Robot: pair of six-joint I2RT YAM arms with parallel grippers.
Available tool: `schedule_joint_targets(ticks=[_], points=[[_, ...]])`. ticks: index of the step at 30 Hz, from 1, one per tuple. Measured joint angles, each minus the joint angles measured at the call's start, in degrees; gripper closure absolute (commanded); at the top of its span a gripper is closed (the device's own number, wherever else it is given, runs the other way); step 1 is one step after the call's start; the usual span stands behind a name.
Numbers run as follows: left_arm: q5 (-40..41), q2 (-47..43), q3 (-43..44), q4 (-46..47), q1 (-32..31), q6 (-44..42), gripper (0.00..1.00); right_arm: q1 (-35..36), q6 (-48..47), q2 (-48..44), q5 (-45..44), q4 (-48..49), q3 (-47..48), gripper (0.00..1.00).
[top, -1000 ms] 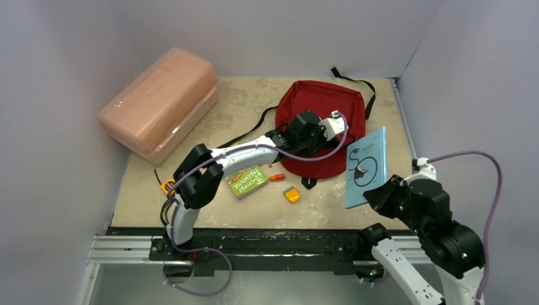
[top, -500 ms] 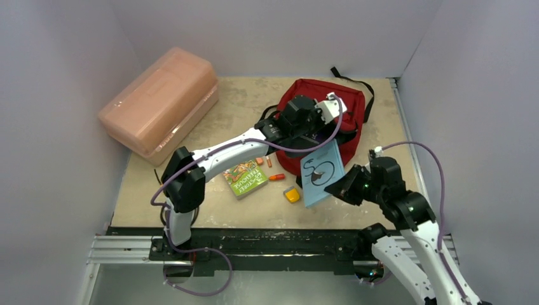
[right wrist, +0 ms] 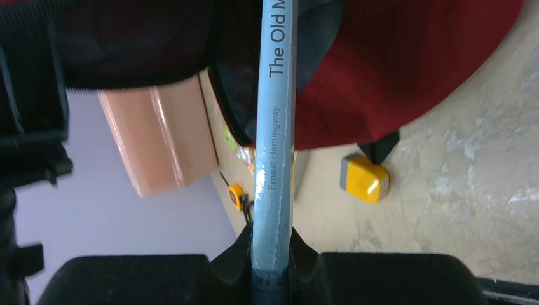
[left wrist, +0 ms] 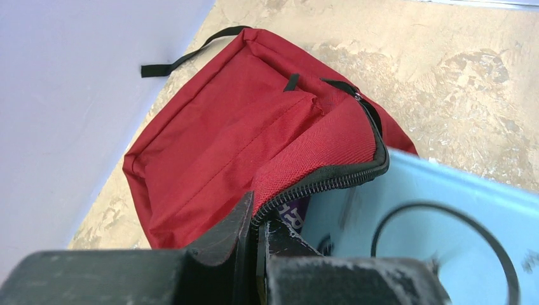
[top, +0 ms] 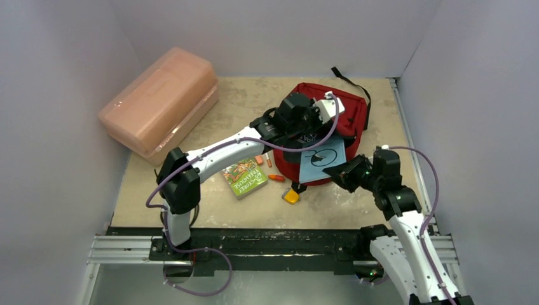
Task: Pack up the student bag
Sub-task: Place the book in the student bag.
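Note:
The dark red student bag [top: 348,115] lies at the back middle of the table; it also shows in the left wrist view [left wrist: 229,140] and the right wrist view [right wrist: 407,70]. My left gripper [top: 304,132] is shut on the bag's zipper edge [left wrist: 318,184] and lifts the flap open. My right gripper [top: 346,171] is shut on a light blue book [top: 321,159], spine toward the right wrist camera [right wrist: 274,146]. The book's far end is at the bag's opening, and its cover shows in the left wrist view [left wrist: 445,222]. A purple item shows inside the bag [left wrist: 293,215].
A pink translucent box [top: 159,101] stands at the back left. A green book [top: 245,178], small orange pieces [top: 276,177], a yellow block [top: 292,196] and a yellow tape measure [right wrist: 237,196] lie on the table in front of the bag.
My right arm has carried the blue book left and forward, from the right side of the table to the bag's opening. My left gripper has raised the bag's flap.

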State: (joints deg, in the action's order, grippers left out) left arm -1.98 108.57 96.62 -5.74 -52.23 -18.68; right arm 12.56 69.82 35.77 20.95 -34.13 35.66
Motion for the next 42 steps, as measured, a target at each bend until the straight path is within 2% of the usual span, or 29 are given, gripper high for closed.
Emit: schedule_joint_targets(ticks=[6, 10, 13, 17, 25, 31, 32, 34, 38, 40, 42], points=[[-0.5, -0.1, 0.0, 0.1, 0.6, 0.1, 1.0, -14.1, 0.3, 3.5, 6.6, 5.7, -1.0, 1.0], [-2.4, 0.0, 0.0, 0.1, 1.2, 1.0, 1.0, -16.2, 4.9, 7.7, 10.6, 21.3, -6.9, 1.0], [-4.5, 0.0, 0.3, 0.0, 1.4, 1.7, 1.0, -16.1, 7.1, 12.3, 11.2, 30.6, -9.6, 1.0], [-6.4, 0.3, 1.2, 0.1, 1.6, 2.0, 1.0, -15.1, 9.5, 19.4, 8.9, 48.6, -15.0, 1.0], [-9.6, 1.7, 2.6, 0.1, 2.2, 1.3, 1.0, -5.2, 8.1, 42.4, -2.7, 79.2, -16.7, 1.0], [-10.7, 2.6, 2.6, 0.1, 2.3, 0.0, 1.0, -1.7, 4.3, 56.5, -13.6, 92.8, -15.3, 1.0], [-10.7, 2.7, 2.6, 0.1, 2.3, -0.1, 1.0, -1.3, 4.0, 58.8, -15.1, 94.9, -14.5, 0.97], [-10.7, 2.9, 2.6, 0.1, 2.3, -0.3, 1.0, -0.9, 3.9, 63.7, -17.1, 99.5, -12.9, 0.82], [-10.6, 3.3, 2.6, 0.2, 2.3, -0.4, 1.0, -0.9, 4.1, 70.6, -18.5, 105.4, -11.0, 0.72], [-10.1, 3.4, 2.6, 0.5, 2.3, -0.4, 1.0, -0.2, 3.9, 70.8, -18.9, 104.5, -10.3, 0.61], [-9.2, 3.4, 2.6, 1.3, 2.3, -0.4, 1.0, 0.7, 3.2, 69.3, -19.3, 101.9, -10.2, 0.43]])
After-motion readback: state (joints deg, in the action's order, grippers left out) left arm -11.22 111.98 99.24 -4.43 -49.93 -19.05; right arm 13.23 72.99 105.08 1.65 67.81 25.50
